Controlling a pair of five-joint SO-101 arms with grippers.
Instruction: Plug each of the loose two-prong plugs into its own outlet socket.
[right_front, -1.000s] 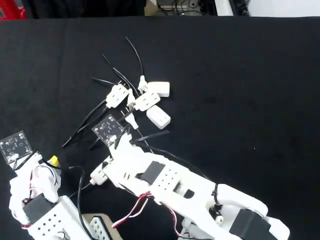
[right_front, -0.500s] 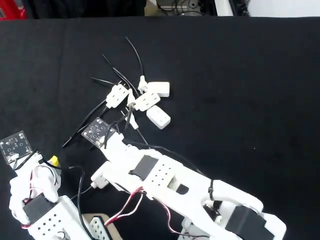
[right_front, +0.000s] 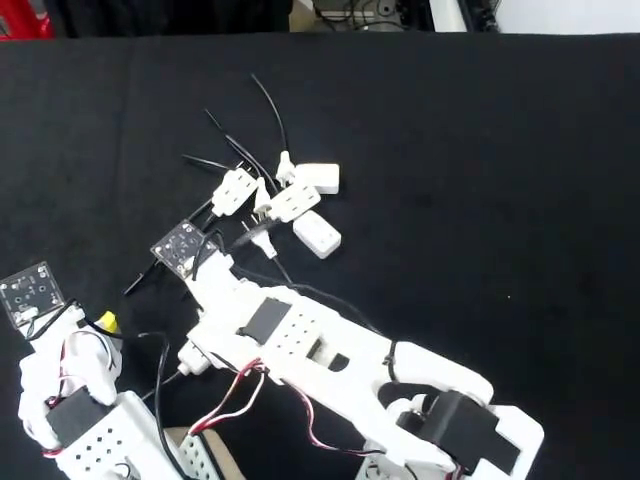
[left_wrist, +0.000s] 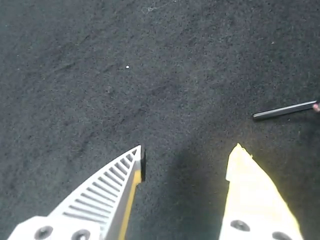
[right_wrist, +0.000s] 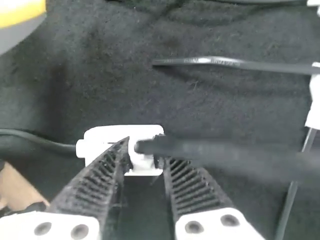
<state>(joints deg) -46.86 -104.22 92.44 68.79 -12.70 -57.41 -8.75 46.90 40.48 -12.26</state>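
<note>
My right gripper (right_wrist: 145, 151) is shut on a white two-prong plug (right_wrist: 105, 140), whose black cord runs off to one side. In the high view a white corded outlet socket pokes out from under the right arm (right_front: 300, 345), low and left of centre. Several white outlet sockets lie bunched at mid-table, among them one (right_front: 234, 190) on the left and one (right_front: 317, 235) on the right. Another loose plug (right_front: 260, 239) lies just below that bunch. My left gripper (left_wrist: 187, 156) is open over bare black cloth, with nothing between its fingers.
Thin black cords (right_front: 262, 110) fan out from the socket bunch toward the far and left sides. A cord end (left_wrist: 285, 110) lies near the left gripper. The left arm (right_front: 75, 400) sits at the near left corner. The table's right half is bare black cloth (right_front: 500, 200).
The right arm has swung left and a little farther away, and its square marker shifted left with it. The outlet socket under it stayed roughly in place. The left arm has not moved.
</note>
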